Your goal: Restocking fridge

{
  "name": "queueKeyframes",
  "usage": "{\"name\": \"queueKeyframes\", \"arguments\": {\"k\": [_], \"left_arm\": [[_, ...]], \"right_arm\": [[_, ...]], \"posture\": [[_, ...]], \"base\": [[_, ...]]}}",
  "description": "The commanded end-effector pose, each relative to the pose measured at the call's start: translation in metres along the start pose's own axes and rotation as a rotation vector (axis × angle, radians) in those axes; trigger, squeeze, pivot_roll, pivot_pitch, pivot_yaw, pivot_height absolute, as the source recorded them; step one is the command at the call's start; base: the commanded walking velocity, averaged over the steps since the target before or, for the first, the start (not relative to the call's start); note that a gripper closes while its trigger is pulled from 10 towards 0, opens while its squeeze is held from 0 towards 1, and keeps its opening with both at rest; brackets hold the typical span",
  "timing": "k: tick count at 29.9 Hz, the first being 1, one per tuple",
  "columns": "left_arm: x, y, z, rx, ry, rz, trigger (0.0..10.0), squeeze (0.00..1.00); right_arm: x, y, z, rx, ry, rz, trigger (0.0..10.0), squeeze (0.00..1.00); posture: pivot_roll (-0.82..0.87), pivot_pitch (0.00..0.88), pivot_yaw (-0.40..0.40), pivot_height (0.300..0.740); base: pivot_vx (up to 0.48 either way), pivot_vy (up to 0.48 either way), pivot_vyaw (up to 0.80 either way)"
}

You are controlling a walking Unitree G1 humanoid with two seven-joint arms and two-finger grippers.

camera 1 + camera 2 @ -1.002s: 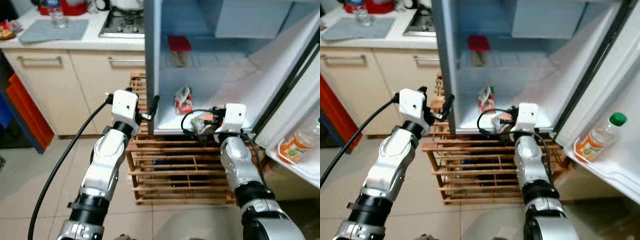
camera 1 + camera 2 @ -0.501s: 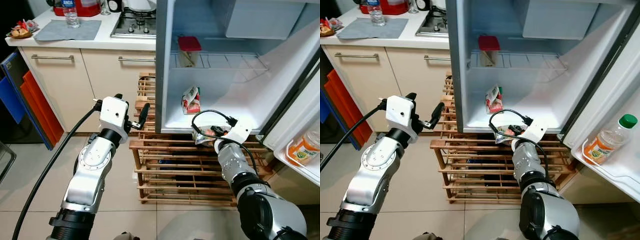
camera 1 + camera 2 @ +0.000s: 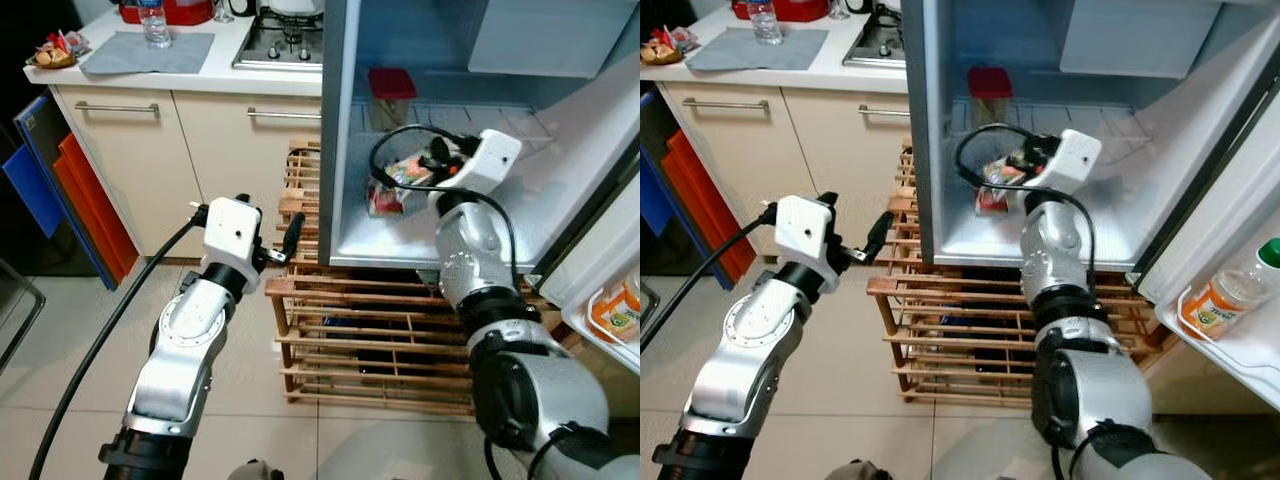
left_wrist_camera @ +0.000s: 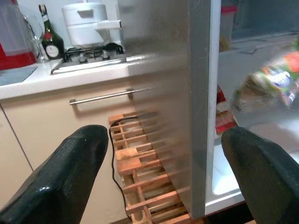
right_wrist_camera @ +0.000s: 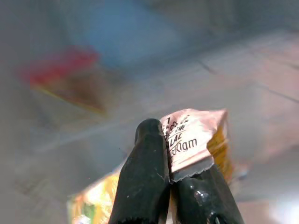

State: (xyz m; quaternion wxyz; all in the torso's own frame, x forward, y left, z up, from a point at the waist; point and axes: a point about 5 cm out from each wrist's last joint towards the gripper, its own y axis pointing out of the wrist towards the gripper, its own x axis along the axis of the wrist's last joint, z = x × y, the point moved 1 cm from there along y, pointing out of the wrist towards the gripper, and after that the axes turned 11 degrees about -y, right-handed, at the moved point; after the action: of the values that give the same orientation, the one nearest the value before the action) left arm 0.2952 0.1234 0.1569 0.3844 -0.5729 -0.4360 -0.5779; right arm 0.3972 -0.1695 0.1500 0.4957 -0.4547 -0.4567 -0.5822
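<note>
The fridge [image 3: 340, 150] stands open. My right gripper [image 3: 432, 157] reaches into its lower compartment, raised above the floor of it, and is shut on a colourful snack packet [image 3: 408, 170]. In the right wrist view the two fingers [image 5: 149, 172] pinch the packet's pink sealed edge [image 5: 191, 140]. A red-and-white packet [image 3: 383, 202] stands on the fridge floor just behind and below the held one. A red-lidded container [image 3: 390, 92] sits on the wire shelf above. My left gripper [image 3: 293, 228] hovers open outside the fridge's left wall, fingers [image 4: 79, 154] wide apart.
A wooden slatted rack [image 3: 380, 330] stands under the fridge. The open fridge door [image 3: 1240, 200] at right holds an orange drink bottle [image 3: 1230, 290]. Cream cabinets [image 3: 130, 170], a counter with a hob [image 3: 285, 45] and a grey mat lie at left.
My right arm has lifted the snack packet from the fridge's front lip up into the compartment, in front of the standing packet. The left gripper stays open beside the fridge wall.
</note>
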Motion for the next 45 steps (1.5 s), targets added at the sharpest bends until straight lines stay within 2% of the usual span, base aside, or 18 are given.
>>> {"name": "queueKeyframes", "arguments": {"k": [1,2,4,7,11,13,16,20,21,23,26,35,39,42,44,45], "left_arm": [[0.007,-0.001,0.000,-0.008,0.019,-0.016,10.0,0.00],[0.006,-0.004,0.002,0.001,0.026,-0.010,10.0,0.00],[0.006,-0.006,0.004,0.006,0.030,-0.005,10.0,0.00],[0.006,-0.008,0.005,0.010,0.036,0.001,10.0,0.00],[0.007,-0.011,0.005,0.010,0.044,0.010,10.0,0.00],[0.007,-0.011,0.006,0.012,0.045,0.011,10.0,0.00],[0.008,-0.012,0.007,0.017,0.047,0.014,10.0,0.00],[0.008,-0.013,0.006,0.023,0.042,0.015,10.0,0.00],[0.008,-0.013,0.006,0.023,0.042,0.015,10.0,0.00],[0.008,-0.013,0.004,0.026,0.034,0.015,10.0,0.00],[0.007,-0.013,0.003,0.027,0.030,0.015,10.0,0.00],[0.006,-0.014,0.002,0.032,0.028,0.022,10.0,0.00],[0.006,-0.015,0.003,0.035,0.032,0.023,10.0,0.00],[0.007,-0.015,0.003,0.037,0.034,0.021,10.0,0.00],[0.008,-0.016,0.004,0.040,0.035,0.020,10.0,0.00],[0.008,-0.016,0.004,0.040,0.035,0.020,10.0,0.00]], "right_arm": [[-0.031,-0.014,-0.022,-0.086,-0.013,0.129,0.0,0.00],[-0.074,-0.039,-0.042,-0.180,0.054,0.327,0.0,0.00],[-0.099,-0.057,-0.048,-0.216,0.093,0.446,0.0,0.00],[-0.121,-0.074,-0.046,-0.234,0.191,0.549,0.0,0.00],[-0.134,-0.086,-0.044,-0.253,0.229,0.628,0.0,0.00],[-0.135,-0.086,-0.042,-0.242,0.213,0.636,0.0,0.00],[-0.125,-0.075,-0.037,-0.219,0.186,0.601,0.0,0.00],[-0.101,-0.053,-0.028,-0.158,0.130,0.483,0.0,0.00],[-0.101,-0.053,-0.028,-0.158,0.130,0.483,0.0,0.00],[-0.074,-0.033,-0.012,-0.083,0.099,0.351,0.0,0.00],[-0.066,-0.027,-0.009,-0.078,0.107,0.316,0.0,0.00],[-0.038,-0.008,0.001,-0.106,0.225,0.251,0.0,0.00],[-0.033,-0.004,0.005,-0.122,0.202,0.237,0.0,0.00],[-0.025,-0.001,0.003,-0.139,0.149,0.205,0.0,0.00],[-0.012,0.004,0.004,-0.140,0.052,0.141,0.0,0.00],[-0.012,0.004,0.004,-0.140,0.052,0.141,0.0,0.00]], "posture": [[0.07,0.000,0.016,0.740],[0.09,0.000,0.016,0.740],[0.09,0.000,0.017,0.740],[0.11,0.000,0.023,0.740],[0.12,0.000,0.028,0.740],[0.12,0.000,0.028,0.740],[0.12,0.000,0.024,0.740],[0.12,0.000,0.017,0.740],[0.12,0.000,0.017,0.740],[0.11,0.000,0.012,0.740],[0.10,0.000,0.012,0.740],[0.11,0.000,0.010,0.740],[0.12,0.000,0.009,0.740],[0.13,0.000,0.006,0.740],[0.13,0.000,0.006,0.740],[0.13,0.000,0.006,0.740]], "base": [[0.000,0.000,0.00],[0.000,0.000,0.00],[0.000,0.000,0.00],[0.000,0.000,0.00],[0.000,0.000,0.00],[0.000,0.000,0.00],[0.000,0.000,0.00],[0.000,0.000,0.00],[0.000,0.000,0.00],[0.000,0.000,0.00],[0.000,0.000,0.00],[0.000,0.000,0.00],[0.000,0.000,0.00],[0.000,0.000,0.00],[0.000,0.000,0.00],[0.000,0.000,0.00]]}}
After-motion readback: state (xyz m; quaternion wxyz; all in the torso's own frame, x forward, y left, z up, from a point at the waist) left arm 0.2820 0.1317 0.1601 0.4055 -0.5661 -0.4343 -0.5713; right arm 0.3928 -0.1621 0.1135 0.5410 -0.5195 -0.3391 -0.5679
